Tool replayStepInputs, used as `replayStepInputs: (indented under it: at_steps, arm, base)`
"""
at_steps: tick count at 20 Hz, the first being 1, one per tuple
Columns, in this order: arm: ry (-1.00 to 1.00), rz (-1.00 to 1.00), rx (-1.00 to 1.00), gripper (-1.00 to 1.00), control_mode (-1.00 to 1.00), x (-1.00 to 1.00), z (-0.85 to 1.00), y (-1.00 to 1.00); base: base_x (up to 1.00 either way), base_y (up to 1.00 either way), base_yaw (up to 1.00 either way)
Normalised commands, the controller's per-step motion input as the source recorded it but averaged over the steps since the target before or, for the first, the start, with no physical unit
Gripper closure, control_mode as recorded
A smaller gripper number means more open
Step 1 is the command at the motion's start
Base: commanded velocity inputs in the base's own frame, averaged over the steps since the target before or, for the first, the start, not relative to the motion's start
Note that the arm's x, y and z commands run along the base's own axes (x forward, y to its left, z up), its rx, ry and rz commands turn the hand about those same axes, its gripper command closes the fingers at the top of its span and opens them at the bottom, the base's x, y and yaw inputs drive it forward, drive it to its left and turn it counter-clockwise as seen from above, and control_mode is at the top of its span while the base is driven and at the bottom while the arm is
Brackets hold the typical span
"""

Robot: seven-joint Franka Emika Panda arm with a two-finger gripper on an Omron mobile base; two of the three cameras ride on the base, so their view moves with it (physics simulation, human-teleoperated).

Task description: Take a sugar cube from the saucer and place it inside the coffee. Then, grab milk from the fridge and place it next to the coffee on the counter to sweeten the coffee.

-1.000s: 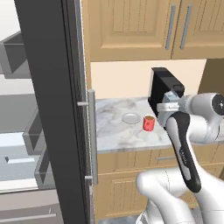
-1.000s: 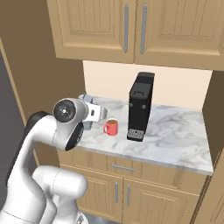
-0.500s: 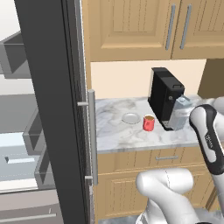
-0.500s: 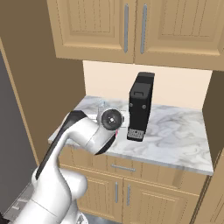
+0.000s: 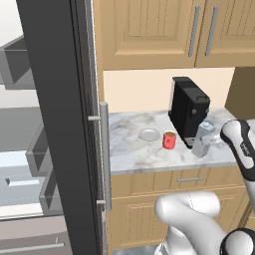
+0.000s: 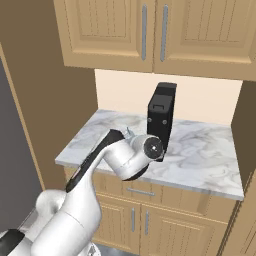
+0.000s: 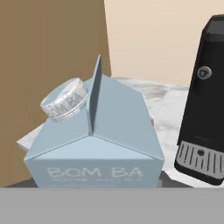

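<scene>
The blue-grey milk (image 5: 203, 141) carton hangs upright just in front of the black coffee machine (image 5: 188, 116), low over the marble counter (image 5: 129, 149). My gripper (image 5: 211, 140) is shut on it from the right. In the hand view the milk (image 7: 94, 140) is very close, its peaked top and white cap toward me. The red coffee (image 5: 169, 140) mug stands left of the carton, a short gap between them. The pale saucer (image 5: 148, 134) lies left of the mug. The sugar cube is hidden. The fridge (image 5: 55, 124) stands open at the left.
Light wood wall cabinets (image 5: 199, 30) hang above the counter, with drawers and doors (image 5: 189, 180) below it. The fridge's dark door edge and silver handle (image 5: 103, 154) jut out left of the counter. My arm (image 6: 125, 160) covers the counter's middle in the right base view, beside the coffee machine (image 6: 161, 120).
My arm has swung right and down with the milk carton, from near the mug to in front of the coffee machine. Mug and saucer have stayed put.
</scene>
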Motion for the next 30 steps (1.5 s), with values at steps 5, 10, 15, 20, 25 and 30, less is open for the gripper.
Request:
replayStepInputs:
  at_steps: [5, 10, 15, 20, 25, 30]
  arm:
    - [0.05, 0.05, 0.0, 1.0, -1.0, 0.58, -0.26, -0.07]
    - [0.11, 0.0, 0.0, 1.0, -1.0, 0.32, -0.36, -0.1]
    - [0.07, 0.0, 0.0, 1.0, -1.0, 0.12, -0.42, -0.06]
    - [0.0, -0.01, 0.0, 1.0, -1.0, 0.15, -0.25, -0.01]
    - [-0.05, -0.06, 0.0, 1.0, -1.0, 0.26, -0.09, 0.03]
    - [0.0, -0.07, 0.01, 1.0, -1.0, 0.29, -0.15, 0.01]
  base:
    - [0.0, 0.0, 0.0]
    - [0.0, 0.0, 0.0]
    - [0.0, 0.0, 0.0]
    - [0.0, 0.0, 0.0]
    - [0.0, 0.0, 0.0]
    - [0.0, 0.0, 0.0]
